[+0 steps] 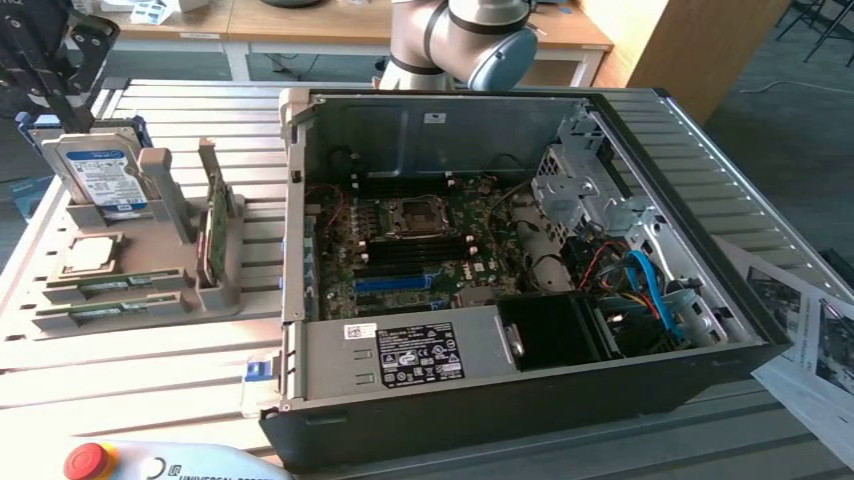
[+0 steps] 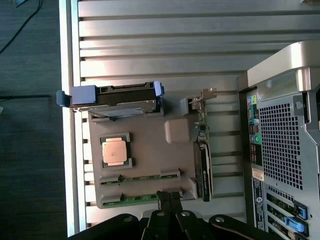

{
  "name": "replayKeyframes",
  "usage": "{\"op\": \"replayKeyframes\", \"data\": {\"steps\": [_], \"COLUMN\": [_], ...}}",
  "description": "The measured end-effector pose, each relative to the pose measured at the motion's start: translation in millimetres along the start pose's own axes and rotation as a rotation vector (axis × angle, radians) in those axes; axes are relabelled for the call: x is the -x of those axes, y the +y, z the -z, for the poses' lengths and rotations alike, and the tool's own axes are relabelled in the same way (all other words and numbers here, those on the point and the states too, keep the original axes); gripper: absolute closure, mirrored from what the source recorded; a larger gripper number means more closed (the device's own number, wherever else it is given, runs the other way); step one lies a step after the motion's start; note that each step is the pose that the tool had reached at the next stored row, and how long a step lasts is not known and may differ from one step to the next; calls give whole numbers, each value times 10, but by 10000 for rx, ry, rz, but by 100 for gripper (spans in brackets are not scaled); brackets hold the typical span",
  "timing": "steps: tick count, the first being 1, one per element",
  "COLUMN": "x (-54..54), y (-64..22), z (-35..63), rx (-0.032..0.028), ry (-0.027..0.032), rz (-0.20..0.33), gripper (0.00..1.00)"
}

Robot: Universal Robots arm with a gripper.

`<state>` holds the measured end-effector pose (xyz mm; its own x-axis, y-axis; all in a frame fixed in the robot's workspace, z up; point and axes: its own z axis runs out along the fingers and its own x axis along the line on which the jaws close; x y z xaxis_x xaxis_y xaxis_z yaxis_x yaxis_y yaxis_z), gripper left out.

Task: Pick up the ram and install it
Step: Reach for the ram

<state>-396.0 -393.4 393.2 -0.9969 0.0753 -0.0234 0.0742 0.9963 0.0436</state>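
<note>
1. The gripper, its 2 fingers pressed together and holding nothing, hangs over a grey tray on a slatted table.
2. The ram stands on edge in the tray's outermost slot. The fingertips sit over one end of it in the wrist view, but they are well above it, not touching it.
3. A 2nd stick stands parallel in the next slot.
4. The tray also holds a CPU lying flat, a hard drive standing upright and a card on edge.
5. An open PC case lies just beside the tray, on the exterior view's right, with its motherboard exposed.
6. The arm rises behind the case, and a pendant with a red button rests at the table's near edge.
</note>
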Motion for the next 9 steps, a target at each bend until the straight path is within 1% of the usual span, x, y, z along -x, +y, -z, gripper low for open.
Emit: {"op": "replayKeyframes", "data": {"steps": [5, 9], "x": [-106, -161], "y": [-8, -12], "z": [3, 4], "rx": [0, 0], "ry": [-1, 0], "rz": [0, 0], "gripper": [90, 90]}}
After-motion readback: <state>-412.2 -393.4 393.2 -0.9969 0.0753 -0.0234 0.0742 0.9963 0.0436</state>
